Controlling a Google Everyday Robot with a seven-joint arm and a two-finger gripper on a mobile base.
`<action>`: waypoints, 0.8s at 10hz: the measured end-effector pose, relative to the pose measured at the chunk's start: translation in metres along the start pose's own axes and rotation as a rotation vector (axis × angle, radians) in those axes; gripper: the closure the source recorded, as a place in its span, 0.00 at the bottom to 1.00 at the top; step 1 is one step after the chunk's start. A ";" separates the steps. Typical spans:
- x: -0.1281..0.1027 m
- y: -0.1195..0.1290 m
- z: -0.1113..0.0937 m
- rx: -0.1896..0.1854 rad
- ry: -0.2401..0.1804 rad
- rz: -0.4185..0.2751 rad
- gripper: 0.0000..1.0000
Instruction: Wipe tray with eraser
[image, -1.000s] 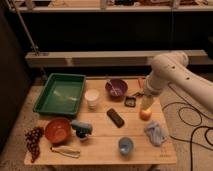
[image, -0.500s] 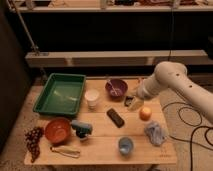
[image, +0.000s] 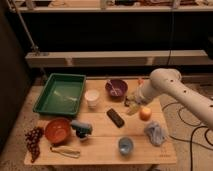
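Note:
The green tray (image: 56, 104) lies at the table's back left, with a faint pale streak on its floor. The eraser (image: 115, 117), a dark oblong block, lies flat near the table's middle, pointing diagonally. My gripper (image: 131, 104) hangs from the white arm (image: 165, 86) that reaches in from the right. It sits well above the table, just right of and behind the eraser and apart from it. It is far to the right of the tray.
A white cup (image: 92, 98) and a purple bowl (image: 116, 88) stand between tray and gripper. An orange (image: 145, 113) and a blue-grey cloth (image: 155, 133) lie right. An orange-red bowl (image: 57, 130), blue-grey toy (image: 81, 128), grapes (image: 33, 141) and small blue cup (image: 125, 145) sit in front.
The arm has swung left and down, bringing the gripper from above the orange toward the table's middle, closer to the eraser. The objects have not moved.

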 end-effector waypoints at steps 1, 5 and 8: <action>0.001 0.000 -0.001 0.000 -0.008 0.007 0.38; 0.016 0.022 0.034 -0.036 -0.088 0.009 0.55; 0.018 0.038 0.069 -0.065 -0.128 -0.028 0.27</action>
